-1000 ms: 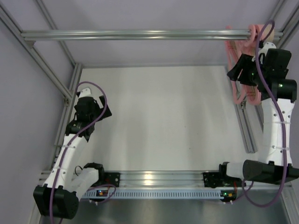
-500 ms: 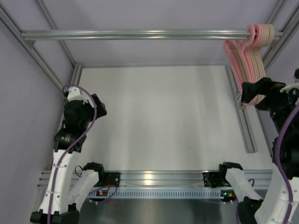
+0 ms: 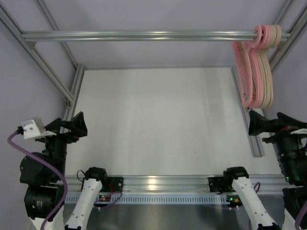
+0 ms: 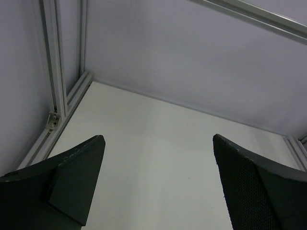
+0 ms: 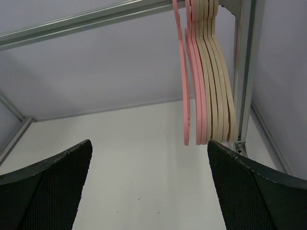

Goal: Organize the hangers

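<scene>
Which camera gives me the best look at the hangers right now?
Right wrist: the hangers hang close ahead and edge-on, so each one can be told apart, the pink ones beside the beige ones. Top external shows their hooks over the rail at its right end, but the bodies overlap. Left wrist shows none of them.

There are roughly three pink hangers (image 5: pixel 185 110) and five beige hangers (image 5: pixel 218 105).

Both arms I drive are built alike: the left arm (image 3: pixel 38 189) and the right arm (image 3: pixel 288 158) have black joint housings and white links. A purple cable (image 3: pixel 29 154) loops along the left one, beside a white camera block (image 3: pixel 32 128). The fingers (image 5: pixel 48 187) are black wedges with fine mesh texture.
</scene>
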Action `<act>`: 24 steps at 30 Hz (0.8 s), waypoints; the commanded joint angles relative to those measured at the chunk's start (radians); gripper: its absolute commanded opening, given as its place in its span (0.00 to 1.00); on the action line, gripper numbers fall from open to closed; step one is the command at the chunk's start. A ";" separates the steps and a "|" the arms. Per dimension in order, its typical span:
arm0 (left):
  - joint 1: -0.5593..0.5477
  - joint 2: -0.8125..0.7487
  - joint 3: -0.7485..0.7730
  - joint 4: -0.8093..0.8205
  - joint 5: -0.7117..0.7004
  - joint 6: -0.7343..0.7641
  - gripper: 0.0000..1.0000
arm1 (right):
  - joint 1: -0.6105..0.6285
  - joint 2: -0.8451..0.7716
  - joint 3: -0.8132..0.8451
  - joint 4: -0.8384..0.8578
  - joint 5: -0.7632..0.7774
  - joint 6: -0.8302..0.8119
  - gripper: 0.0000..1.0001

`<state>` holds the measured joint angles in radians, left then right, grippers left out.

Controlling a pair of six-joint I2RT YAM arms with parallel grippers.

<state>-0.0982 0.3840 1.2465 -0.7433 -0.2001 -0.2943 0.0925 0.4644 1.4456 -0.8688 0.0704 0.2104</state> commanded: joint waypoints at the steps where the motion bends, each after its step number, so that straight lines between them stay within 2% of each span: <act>1: 0.000 -0.023 0.030 -0.050 -0.016 0.027 0.98 | 0.055 -0.081 -0.040 0.083 0.106 -0.006 0.99; 8: -0.006 -0.059 0.021 -0.070 -0.022 0.014 0.98 | 0.101 -0.182 -0.093 0.097 0.132 -0.038 0.99; 14: -0.021 -0.079 -0.016 -0.085 0.004 -0.015 0.98 | 0.108 -0.205 -0.102 0.100 0.129 -0.051 0.99; 24: -0.078 -0.111 -0.048 -0.125 -0.041 -0.032 0.98 | 0.116 -0.227 -0.142 0.099 0.112 -0.060 0.99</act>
<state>-0.1585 0.2836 1.2076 -0.8543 -0.2134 -0.3157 0.1925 0.2569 1.3193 -0.8089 0.1818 0.1650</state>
